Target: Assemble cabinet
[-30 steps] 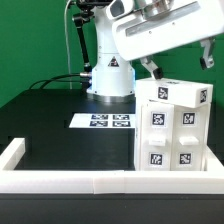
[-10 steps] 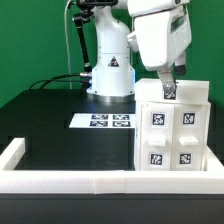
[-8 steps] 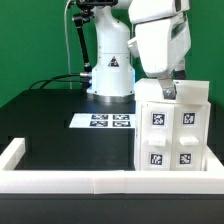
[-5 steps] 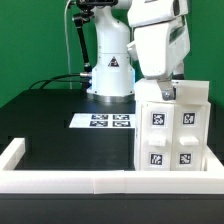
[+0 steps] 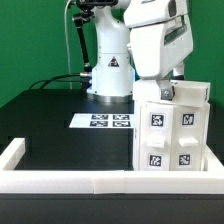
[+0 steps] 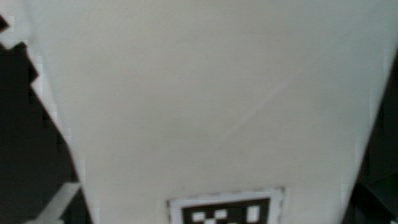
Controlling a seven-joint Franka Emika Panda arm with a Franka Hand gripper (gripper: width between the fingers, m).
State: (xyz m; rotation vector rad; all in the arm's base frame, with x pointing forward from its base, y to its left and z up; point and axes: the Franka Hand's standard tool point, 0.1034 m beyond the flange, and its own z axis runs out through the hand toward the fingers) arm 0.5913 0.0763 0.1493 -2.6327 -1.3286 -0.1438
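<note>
The white cabinet stands upright at the exterior view's right, with several black-and-white tags on its front. My gripper points straight down onto the cabinet's top, near its middle. One dark finger shows against the top edge. In the wrist view the cabinet's white surface fills the space between the jaws, with one tag near the fingertips. The jaws look closed on the cabinet's top part. The top tag is hidden under the hand.
The marker board lies flat on the black table in front of the robot base. A low white border frame runs along the table's front and left edge. The cabinet stands against it.
The gripper has turned from tilted above the cabinet to vertical and come down onto its top. Over the last second it has moved slightly down.
</note>
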